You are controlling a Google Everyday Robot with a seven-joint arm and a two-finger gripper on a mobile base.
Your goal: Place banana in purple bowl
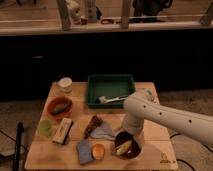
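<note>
The purple bowl [118, 151] stands at the table's front right. A pale-yellow banana [125, 146] lies inside it, tilted against the dark inside. My gripper [132, 136] hangs straight down from the white arm [160, 116], just above the bowl's back right rim and close over the banana. The arm's wrist hides most of the gripper. I cannot tell if it touches the banana.
An orange bowl [59, 106] with a dark piece stands at the left. A green tray [95, 90] with a white utensil [111, 98] stands at the back. A white cup [65, 85], a brown item [92, 125], a grey cloth [103, 132], a blue sponge [84, 151] and an orange fruit [98, 151] lie around.
</note>
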